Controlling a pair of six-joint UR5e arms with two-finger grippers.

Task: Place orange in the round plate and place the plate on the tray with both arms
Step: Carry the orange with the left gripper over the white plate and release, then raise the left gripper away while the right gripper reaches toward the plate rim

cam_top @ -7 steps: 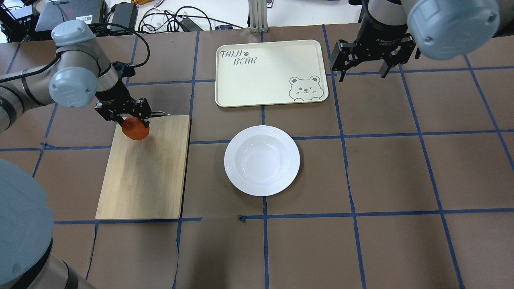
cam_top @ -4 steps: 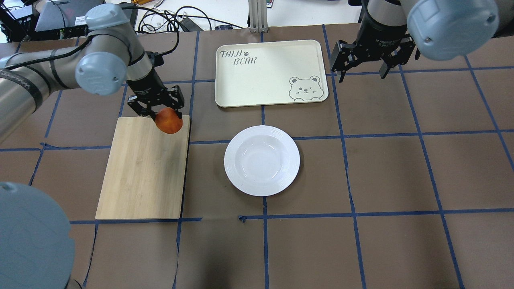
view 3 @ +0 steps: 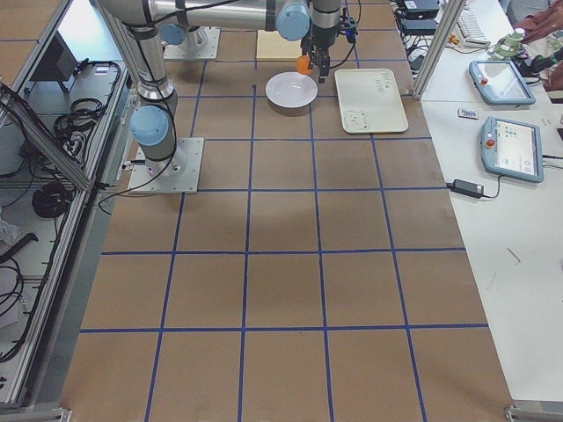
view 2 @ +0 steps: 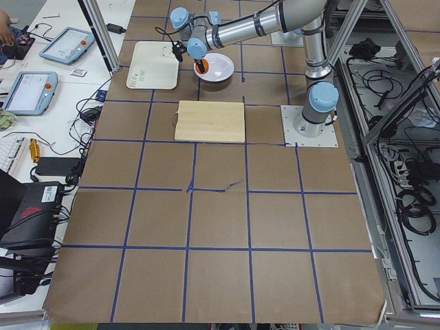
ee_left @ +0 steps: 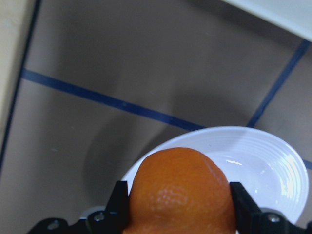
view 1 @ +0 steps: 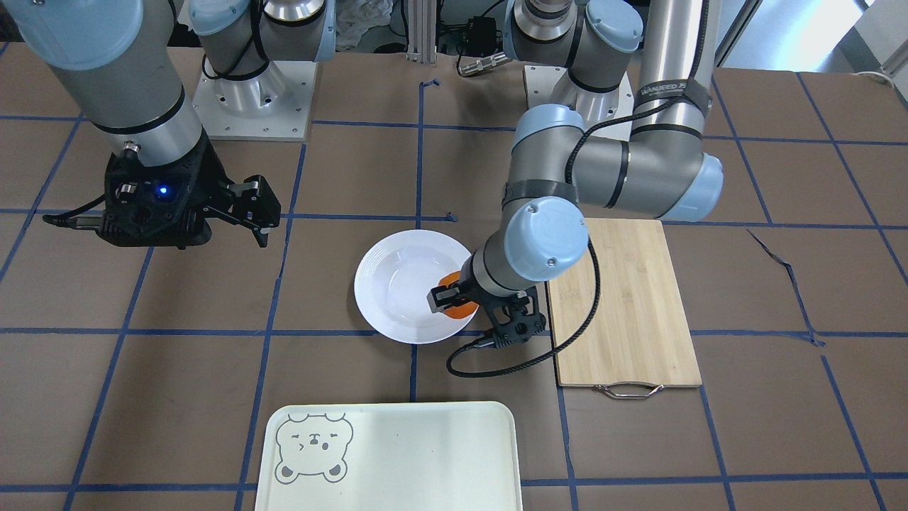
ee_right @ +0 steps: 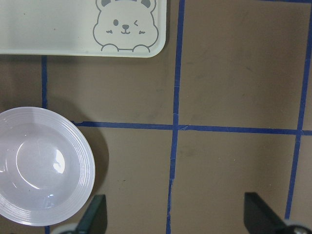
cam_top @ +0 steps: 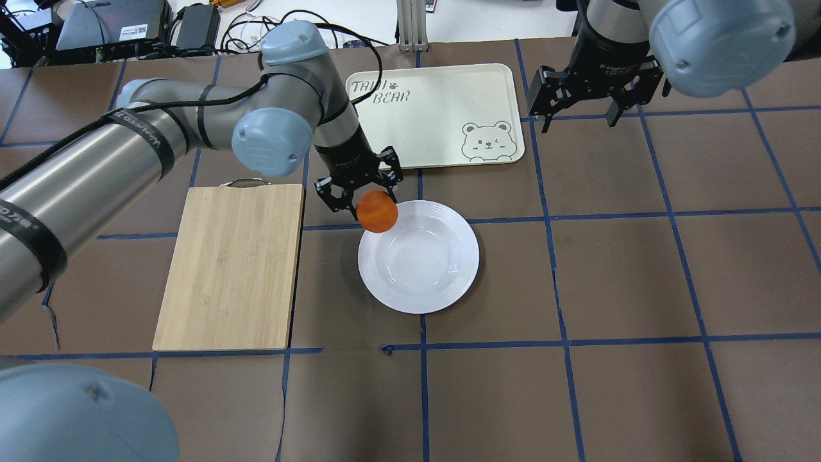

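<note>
My left gripper [cam_top: 365, 200] is shut on the orange [cam_top: 376, 212], holding it in the air over the far-left rim of the round plate [cam_top: 442, 276]. In the left wrist view the orange [ee_left: 181, 192] sits between both black fingers [ee_left: 120, 203], with the plate [ee_left: 273, 161] below. From the front, the orange [view 1: 454, 299] hangs over the plate's edge [view 1: 390, 312]. The cream tray [cam_top: 436, 102] with its bear face lies beyond the plate. My right gripper [cam_top: 580, 112] hangs open and empty to the right of the tray; its view shows the plate [ee_right: 29, 170] and the tray [ee_right: 58, 29].
A bamboo cutting board [cam_top: 231, 269] with a metal handle lies left of the plate, bare. Blue tape lines grid the brown table. Cables and electronics crowd the far edge behind the tray. Tablets sit on side tables in the side views.
My left arm has carried the orange rightward, from above the cutting board's far edge to above the plate's rim. The right arm has stayed put.
</note>
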